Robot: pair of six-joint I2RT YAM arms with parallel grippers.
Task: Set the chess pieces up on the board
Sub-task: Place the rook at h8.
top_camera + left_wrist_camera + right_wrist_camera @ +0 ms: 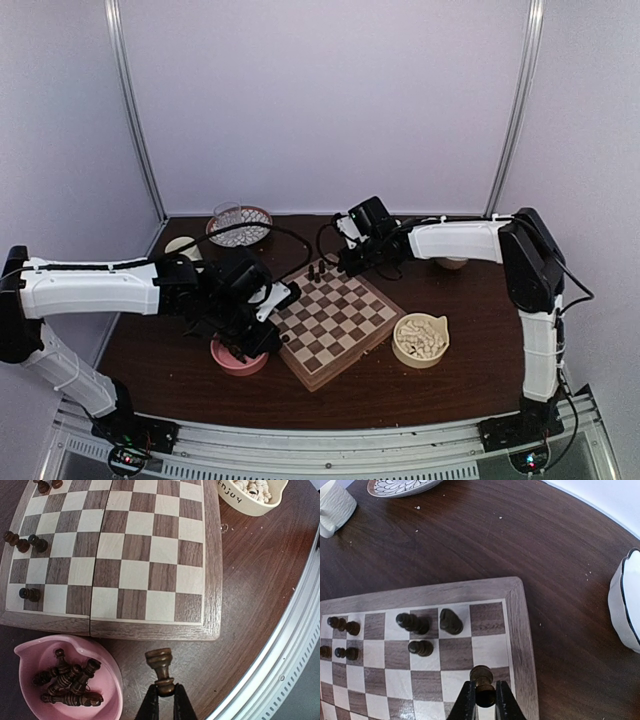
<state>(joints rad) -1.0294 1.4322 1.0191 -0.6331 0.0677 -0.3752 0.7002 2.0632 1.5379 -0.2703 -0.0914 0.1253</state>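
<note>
**Both grippers clamped on dark pieces**

My left gripper [165, 694] is pinched tight on a dark brown piece [160, 661], over the table [250, 605] just off the board [212, 580] edge. It's beside the pink bowl [114, 680] holding spare dark pieces [70, 680]. My right gripper [482, 696] grips a second dark piece [481, 675] over the squares by the board's border; can't tell if it touches down. Standing dark pieces [415, 623] cluster at that end. A cream bowl [250, 509] sits near the board.

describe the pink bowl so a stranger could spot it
Start at the chessboard mid-table. The pink bowl sits off its near-left edge. It is the only bowl with dark pieces; the cream bowl on the right holds white ones.
</note>
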